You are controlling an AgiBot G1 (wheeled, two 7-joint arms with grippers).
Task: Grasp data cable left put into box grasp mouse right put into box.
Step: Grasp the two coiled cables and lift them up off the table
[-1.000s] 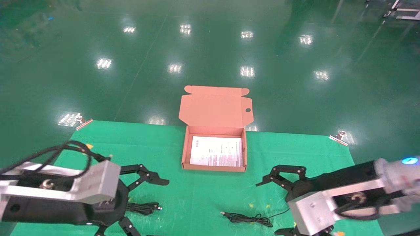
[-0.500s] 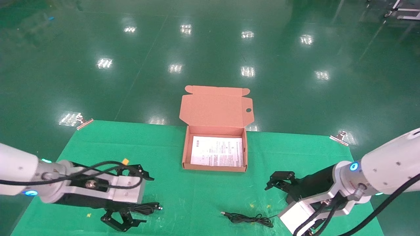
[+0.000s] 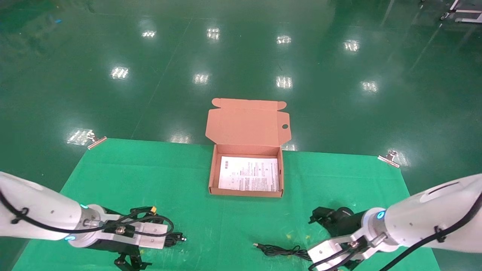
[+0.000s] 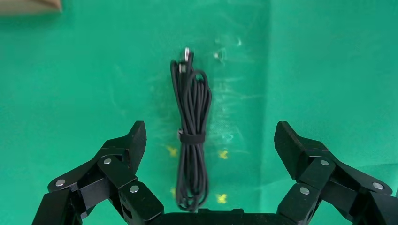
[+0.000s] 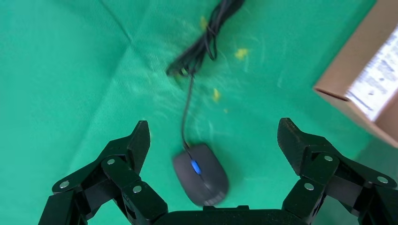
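Observation:
The data cable (image 4: pixel 191 136), a tied black bundle, lies on the green cloth between the fingers of my open left gripper (image 4: pixel 210 129); nothing touches it. In the head view only its plug end (image 3: pixel 177 238) shows beside the left wrist. The mouse (image 5: pixel 201 180), dark with a blue-lit wheel, lies between the fingers of my open right gripper (image 5: pixel 213 125), untouched; the right arm hides part of it in the head view. Its cord (image 3: pixel 282 251) lies bunched at the front. The open box (image 3: pixel 212 177) stands mid-table with a white sheet (image 3: pixel 248 178) inside and its lid (image 3: pixel 248 122) raised behind.
The green cloth (image 3: pixel 150 169) covers the table, held by metal clips at the far corners (image 3: pixel 96 141) (image 3: pixel 389 158). Beyond the far edge is glossy green floor. A box corner (image 5: pixel 356 89) shows in the right wrist view.
Both arms have come down towards the table and tipped their wrists downward. The left gripper now straddles the cable and the right straddles the mouse. Cable, mouse and box have not moved.

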